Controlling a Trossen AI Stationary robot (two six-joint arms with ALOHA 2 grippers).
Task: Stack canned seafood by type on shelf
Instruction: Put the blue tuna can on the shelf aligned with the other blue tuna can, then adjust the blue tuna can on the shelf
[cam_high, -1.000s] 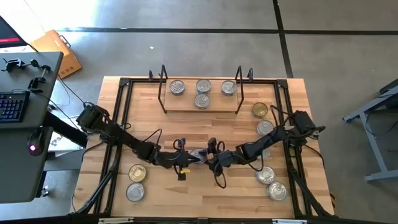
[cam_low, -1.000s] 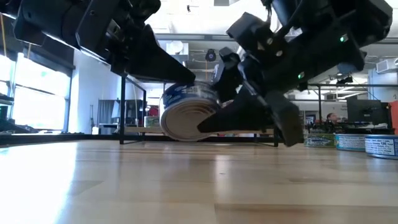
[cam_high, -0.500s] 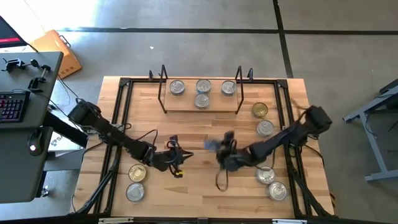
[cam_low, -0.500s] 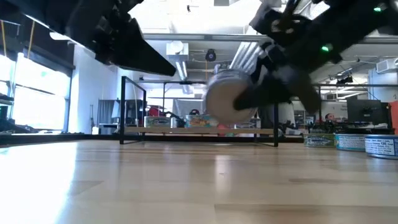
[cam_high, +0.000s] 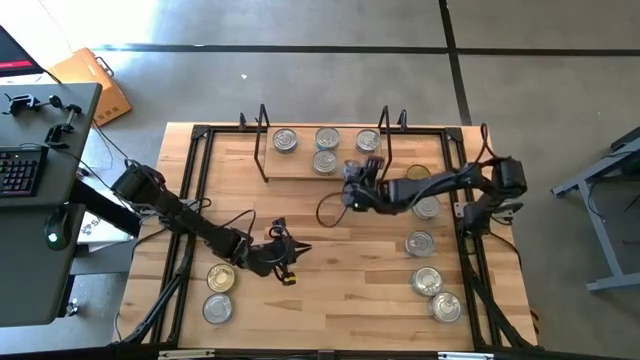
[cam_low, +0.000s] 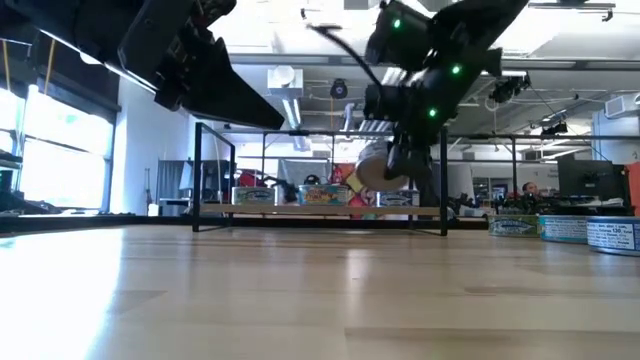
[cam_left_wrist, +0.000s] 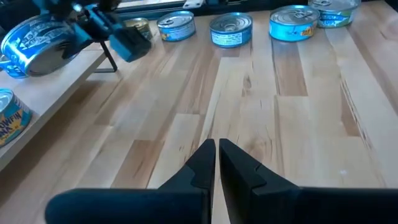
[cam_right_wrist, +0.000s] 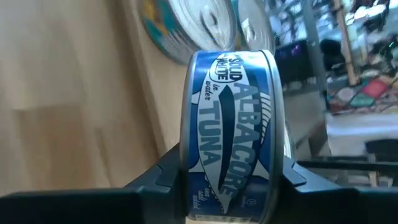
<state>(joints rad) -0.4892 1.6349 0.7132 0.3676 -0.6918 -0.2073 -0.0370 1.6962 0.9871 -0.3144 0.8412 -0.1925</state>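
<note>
From overhead I see my right gripper (cam_high: 352, 192) reaching toward the right end of the shelf (cam_high: 300, 168), where four tins (cam_high: 325, 150) already sit, but my right wrist camera best shows what it grips: a blue albacore tuna can (cam_right_wrist: 231, 130) clamped on edge between both fingers (cam_right_wrist: 158, 177). My left gripper (cam_left_wrist: 216, 152) hovers over the front-left of the table (cam_high: 330, 300) with fingers pressed together and nothing between them, a detail clear only on its own wrist view.
</note>
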